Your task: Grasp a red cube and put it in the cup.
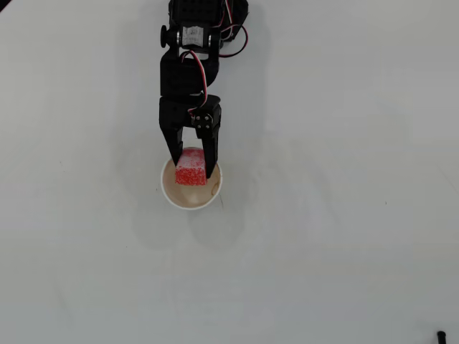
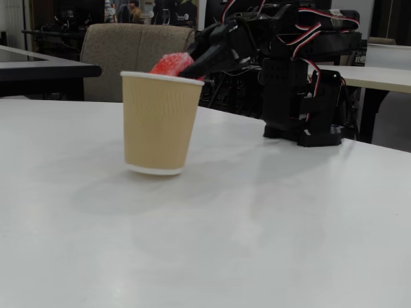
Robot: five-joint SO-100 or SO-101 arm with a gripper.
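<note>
Overhead view: the gripper [image 1: 191, 170] is clamped on the red cube [image 1: 190, 167], one black finger on each side of it. Cube and fingertips sit within the mouth of the cup [image 1: 181, 200], against the rim nearest the arm. Fixed view: the red cube [image 2: 171, 64] shows only its top above the rim, the rest hidden inside the cup [image 2: 159, 125]. The cup is tilted, leaning toward the arm, its base edge on the side away from the arm raised slightly off the white table [image 2: 257, 231]. The gripper [image 2: 187, 69] reaches down over the rim.
</note>
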